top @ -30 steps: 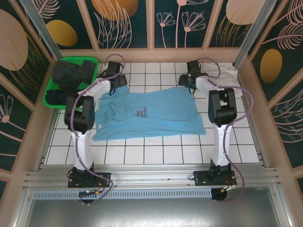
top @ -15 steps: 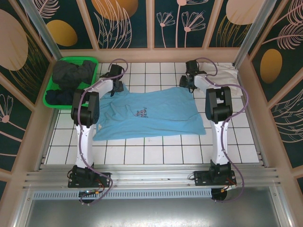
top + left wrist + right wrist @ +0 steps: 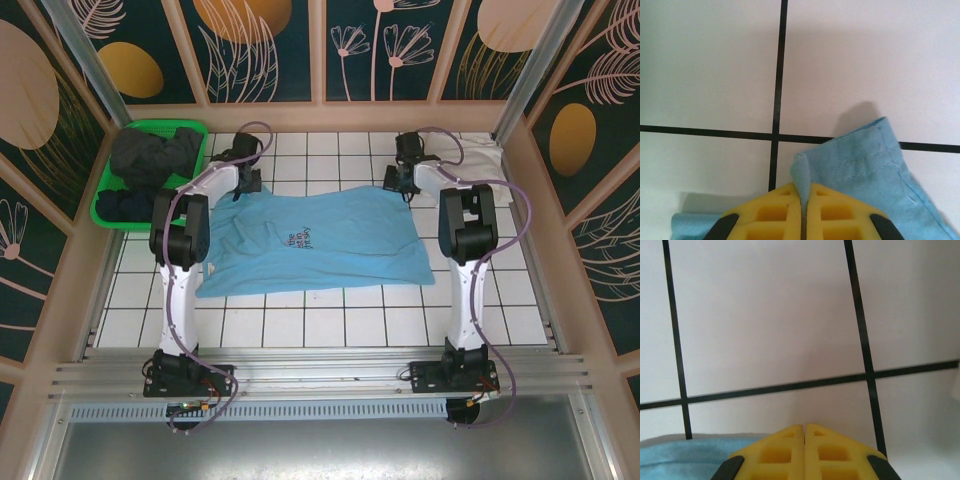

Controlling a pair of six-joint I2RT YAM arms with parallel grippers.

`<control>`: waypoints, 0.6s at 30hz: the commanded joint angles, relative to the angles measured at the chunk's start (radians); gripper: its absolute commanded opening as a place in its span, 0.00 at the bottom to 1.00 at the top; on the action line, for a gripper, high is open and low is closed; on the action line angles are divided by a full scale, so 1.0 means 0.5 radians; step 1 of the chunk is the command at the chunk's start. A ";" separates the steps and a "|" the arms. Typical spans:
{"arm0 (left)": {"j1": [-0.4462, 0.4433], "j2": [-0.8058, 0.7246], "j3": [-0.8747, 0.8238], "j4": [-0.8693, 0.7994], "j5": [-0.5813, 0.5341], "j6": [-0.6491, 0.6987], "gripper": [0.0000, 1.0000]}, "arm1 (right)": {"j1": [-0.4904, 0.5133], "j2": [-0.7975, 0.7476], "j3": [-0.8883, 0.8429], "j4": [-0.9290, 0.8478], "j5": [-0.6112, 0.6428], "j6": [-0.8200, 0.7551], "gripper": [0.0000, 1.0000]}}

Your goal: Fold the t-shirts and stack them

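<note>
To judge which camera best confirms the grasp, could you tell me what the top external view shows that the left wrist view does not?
Top external adds: the whole blue t-shirt spread on the tiled table, the green basket holding dark shirts at far left, and the right gripper at the shirt's far right corner.
Left wrist adds: a stitched hem fold pinched between the left gripper's shut yellow fingers.
Shared: blue fabric, white tiles with dark grout, and the left gripper at the shirt's far left corner.
</note>
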 commanded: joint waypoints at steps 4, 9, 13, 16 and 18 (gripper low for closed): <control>0.009 -0.355 -0.051 -0.038 0.108 0.124 0.00 | -0.002 -0.301 -0.173 0.061 0.001 0.003 0.00; 0.005 -0.554 -0.244 0.019 0.191 0.130 0.00 | -0.018 -0.490 -0.377 0.181 -0.009 0.035 0.00; 0.004 -0.780 -0.493 0.105 0.304 0.121 0.00 | -0.019 -0.672 -0.575 0.255 -0.076 0.042 0.00; 0.002 -0.968 -0.751 0.165 0.289 0.086 0.00 | -0.030 -0.820 -0.764 0.337 -0.099 0.052 0.00; -0.004 -1.109 -0.953 0.214 0.259 0.044 0.00 | -0.045 -0.943 -0.907 0.398 -0.132 0.079 0.00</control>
